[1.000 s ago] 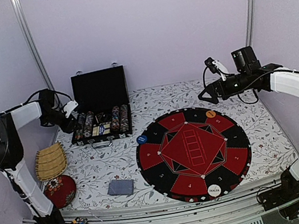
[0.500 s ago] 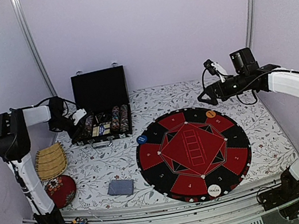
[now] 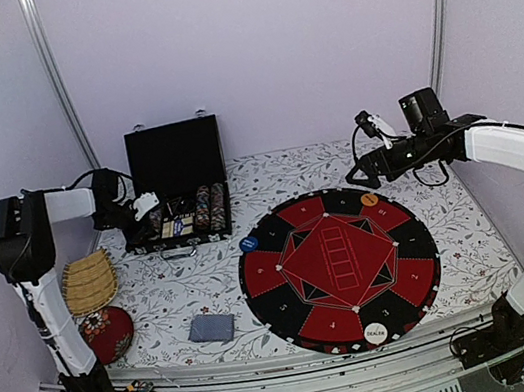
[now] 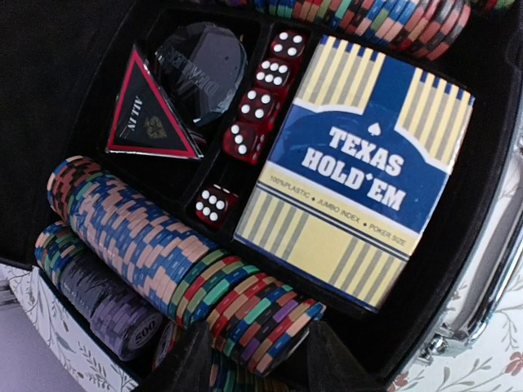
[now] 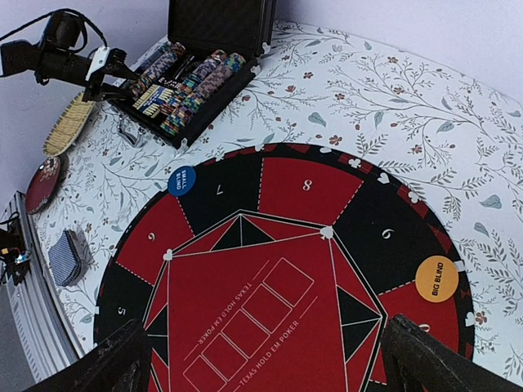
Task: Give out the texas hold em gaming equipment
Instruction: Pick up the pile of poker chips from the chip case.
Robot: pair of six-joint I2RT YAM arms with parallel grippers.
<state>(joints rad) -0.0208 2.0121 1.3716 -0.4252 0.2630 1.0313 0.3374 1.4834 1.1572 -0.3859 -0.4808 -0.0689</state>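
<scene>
My left gripper (image 3: 147, 208) reaches into the left end of the open black chip case (image 3: 174, 156). In the left wrist view its gripper (image 4: 261, 363) has a finger against each side of the last few striped poker chips (image 4: 263, 317) of a row. My right gripper (image 3: 354, 177) hovers open over the far right rim of the red-and-black mat (image 3: 339, 269), and nothing is between its fingers (image 5: 122, 359). On the mat's rim lie the white DEALER button (image 3: 376, 333), the blue button (image 5: 182, 180) and the orange button (image 5: 435, 278). A grey-backed card stack (image 3: 211, 328) lies left of the mat.
The case also holds a Texas Hold'em card box (image 4: 359, 180), red dice (image 4: 245, 139) and more chip rows (image 4: 122, 229); its lid stands upright behind. A wicker basket (image 3: 88, 281) and a red dish (image 3: 106, 334) sit at the left edge. Walls close in the back and sides.
My left gripper has swung right from beside the case into its left chip rows, and its jaws have narrowed. My right arm has hardly moved.
</scene>
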